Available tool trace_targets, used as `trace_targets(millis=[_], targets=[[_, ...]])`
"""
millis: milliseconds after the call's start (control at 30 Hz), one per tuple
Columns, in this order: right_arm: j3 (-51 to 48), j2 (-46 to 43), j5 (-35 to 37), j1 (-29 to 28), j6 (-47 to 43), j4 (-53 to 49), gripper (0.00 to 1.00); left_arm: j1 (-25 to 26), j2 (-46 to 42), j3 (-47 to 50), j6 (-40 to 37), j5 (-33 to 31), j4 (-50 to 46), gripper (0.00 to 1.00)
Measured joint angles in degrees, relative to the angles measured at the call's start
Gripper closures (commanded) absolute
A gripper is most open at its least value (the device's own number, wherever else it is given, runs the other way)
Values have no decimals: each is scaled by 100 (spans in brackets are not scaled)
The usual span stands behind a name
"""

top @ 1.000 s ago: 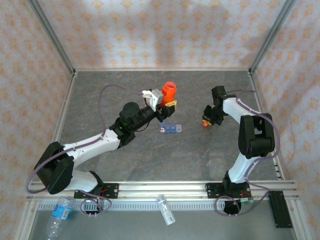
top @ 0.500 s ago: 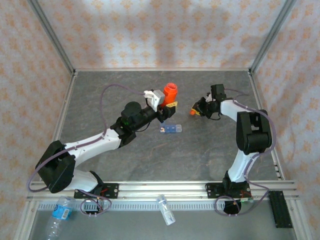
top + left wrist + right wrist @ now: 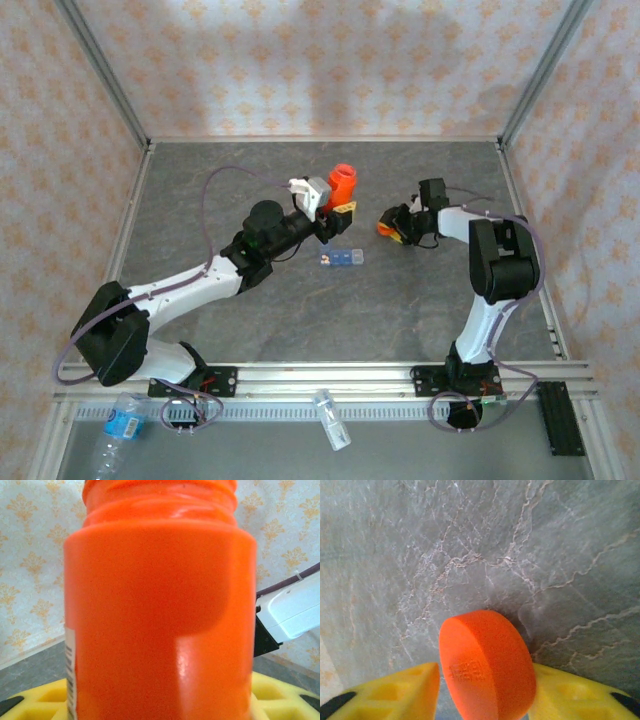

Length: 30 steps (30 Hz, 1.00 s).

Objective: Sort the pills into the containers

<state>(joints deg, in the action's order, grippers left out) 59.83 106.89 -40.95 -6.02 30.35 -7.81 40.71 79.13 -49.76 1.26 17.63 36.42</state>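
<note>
Top external: the pill organizer (image 3: pixel 342 258) lies flat, its long axis running left to right, near the orange vial (image 3: pixel 342 180), on which the left pincer (image 3: pixel 335 203) is clamped. The right pincer (image 3: pixel 395 225) flanks an orange cap (image 3: pixel 487 665); I cannot tell its grip.

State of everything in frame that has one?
orange vial: uncapped, held between left fingers
orange cap: off vial, on edge between right fingers, grip unclear
pill organizer: flat on table, lids unclear
water bottle: lying on its side
clear vial: lying on its side
</note>
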Motion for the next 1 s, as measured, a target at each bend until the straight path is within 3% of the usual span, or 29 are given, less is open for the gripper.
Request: trace_targets(millis=[133,367,500,767,1000], targets=[[-92,-210,120,-4,-57,-87,28,0,0,-2,0,0,-2,100],[-26,-791,870,9,-400,-1318,25,0,0,-2,-2,0,-2,100],[623,-817,1427,-74,-756,-2247,23,0,-2,-2,-15,0,-4,100],[2306,-83,2664,-828,-1384,-3528,21,0,-2,-2,-17,-2,0,100],[2900,688,3215,-1134,-1663,-4131,21,0,-2,-2,-20,-2,2,100]])
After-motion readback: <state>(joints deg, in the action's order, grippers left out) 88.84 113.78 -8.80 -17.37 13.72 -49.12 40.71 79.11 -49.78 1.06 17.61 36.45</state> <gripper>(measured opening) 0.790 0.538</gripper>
